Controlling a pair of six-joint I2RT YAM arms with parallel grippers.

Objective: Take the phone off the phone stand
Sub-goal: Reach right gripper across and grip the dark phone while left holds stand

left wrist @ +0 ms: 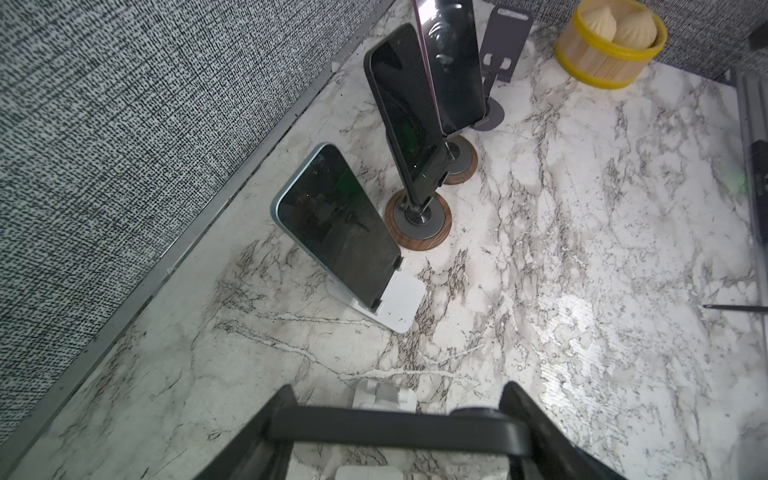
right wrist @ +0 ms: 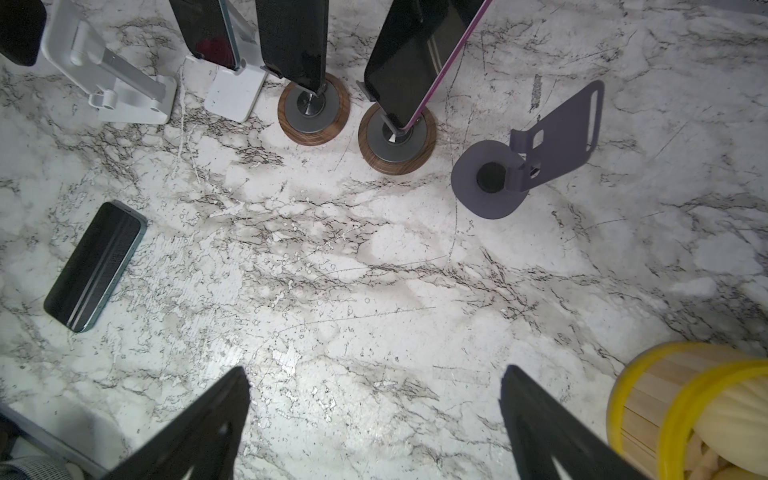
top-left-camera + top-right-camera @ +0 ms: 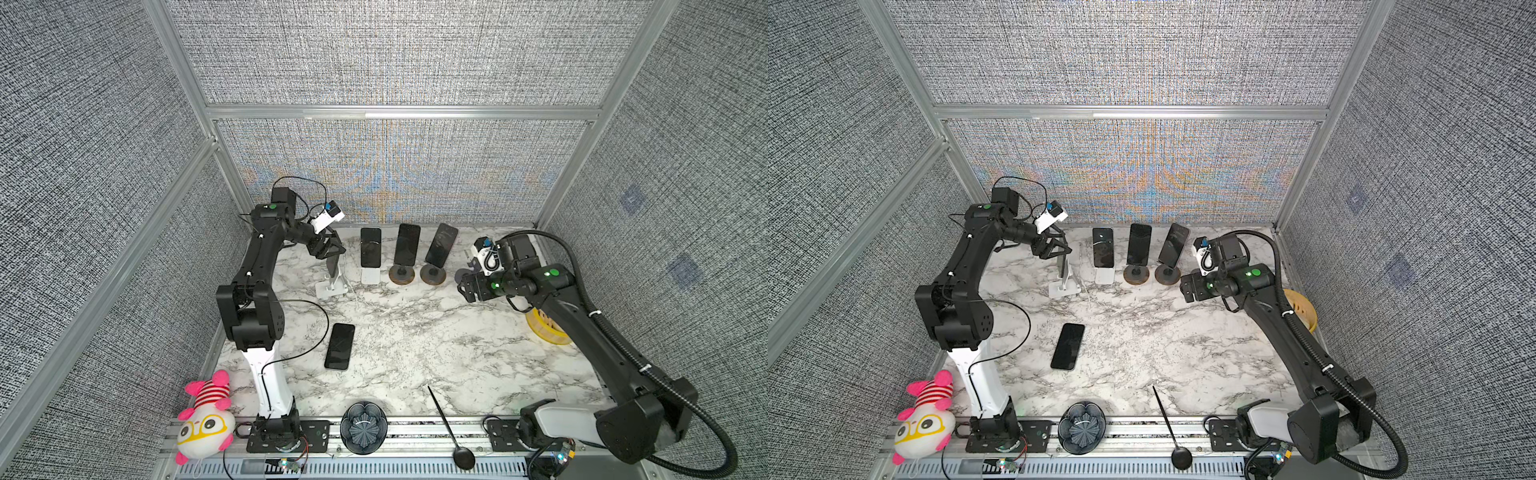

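The left end effector (image 3: 333,251) pinches the top of the dark slab phone (image 3: 333,266), which stands upright and edge-on over the white folding plastic phone stand (image 3: 330,289) on the marble tabletop (image 3: 415,340). The right end effector (image 2: 374,370) hangs spread wide, holding nothing.

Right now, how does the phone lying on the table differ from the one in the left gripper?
The flat phone lies screen-up on the table; the gripped phone stands upright at the white folding stand. The flat phone is untouched; the gripped phone sits between the fingers of the left gripper. Both are slim and dark.
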